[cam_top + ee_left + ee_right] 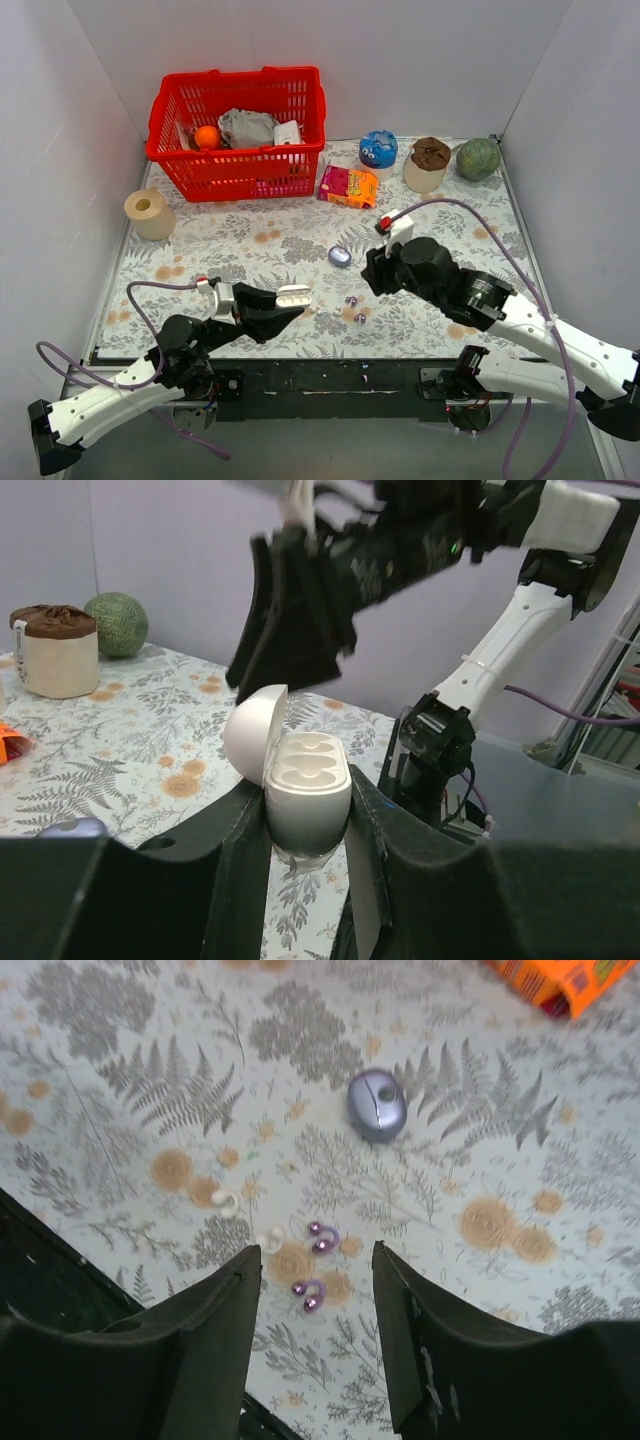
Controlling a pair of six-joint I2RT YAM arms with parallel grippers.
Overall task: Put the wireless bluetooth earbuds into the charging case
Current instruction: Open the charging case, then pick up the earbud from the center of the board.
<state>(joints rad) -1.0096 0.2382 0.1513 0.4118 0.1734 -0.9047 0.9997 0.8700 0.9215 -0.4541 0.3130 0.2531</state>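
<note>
The charging case (340,256), pale lavender-blue and closed, lies mid-table; it also shows in the right wrist view (376,1106). Two purple earbuds (352,300) (360,317) lie on the cloth in front of it, seen in the right wrist view as one (322,1237) and the other (309,1294). My right gripper (315,1260) is open and empty, hovering above the buds, also in the top view (372,272). My left gripper (305,815) is shut on an open white capsule case (305,780), held left of the buds (293,296).
Two white earbuds (227,1204) (270,1241) lie left of the purple ones. A red basket (240,130), a tape roll (150,213), an orange packet (348,186), a blue cup (378,150), a brown-topped cup (428,165) and a green melon (478,158) stand along the back.
</note>
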